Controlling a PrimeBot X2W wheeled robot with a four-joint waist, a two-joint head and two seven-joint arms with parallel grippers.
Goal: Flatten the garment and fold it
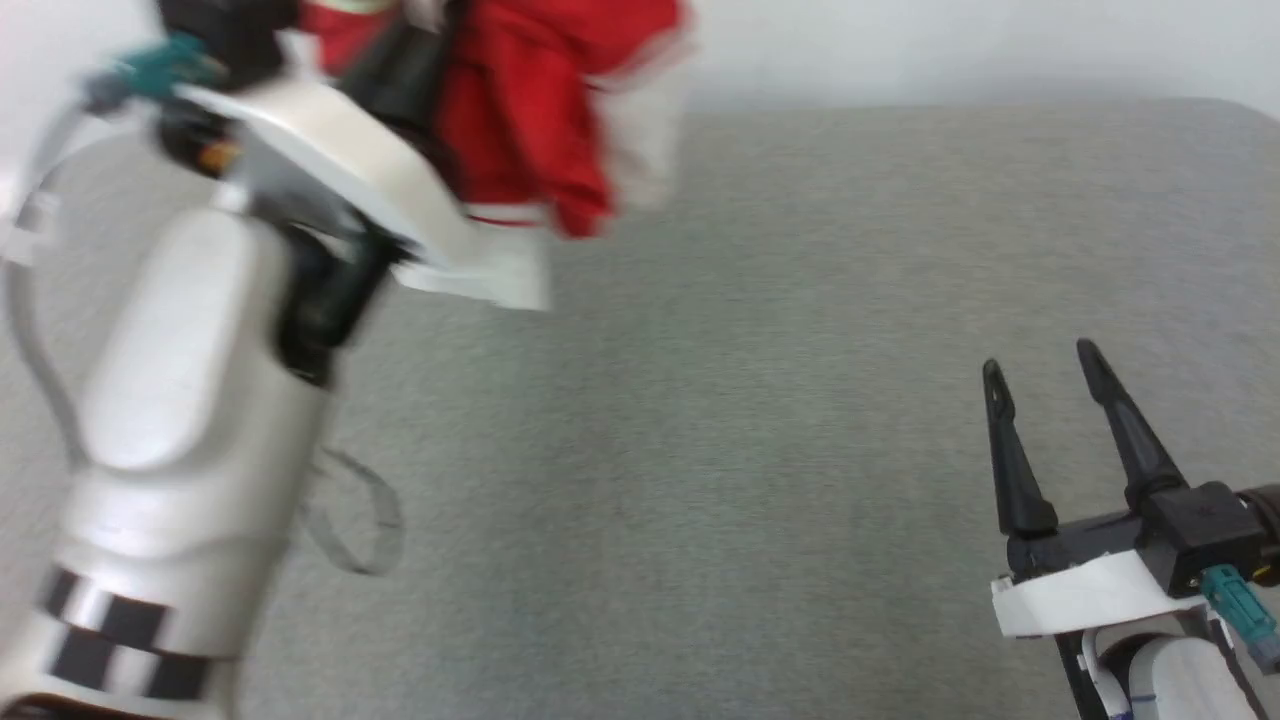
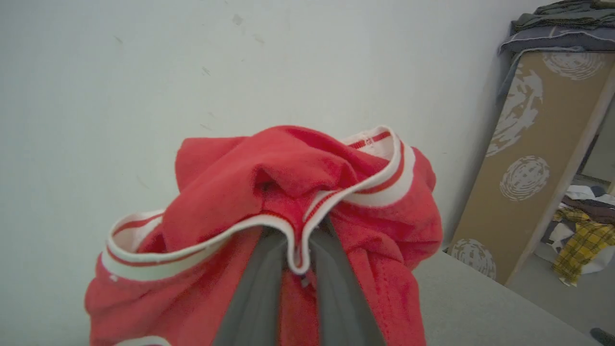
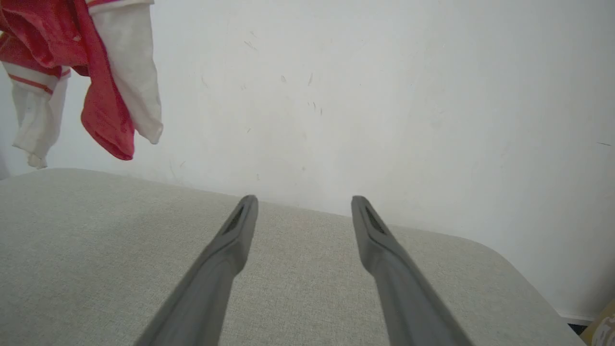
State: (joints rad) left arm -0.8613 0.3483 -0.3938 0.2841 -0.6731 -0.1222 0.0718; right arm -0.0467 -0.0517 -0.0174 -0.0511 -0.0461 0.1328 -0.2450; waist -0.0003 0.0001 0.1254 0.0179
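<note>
No text, number, label or brand could be read; the bunched garment [image 2: 288,192] showed only red and white cloth.

One garment [image 1: 520,110], one left gripper [image 2: 298,269], one right gripper [image 1: 1040,362], one table [image 1: 700,450]

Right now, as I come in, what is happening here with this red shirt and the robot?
The robot's left gripper is shut on the striped trim of the red and white garment and holds it up in the air, bunched and hanging, over the far left part of the grey table. The right gripper is open and empty, well above the table at the right. The garment is not yet flattened or folded.
</note>
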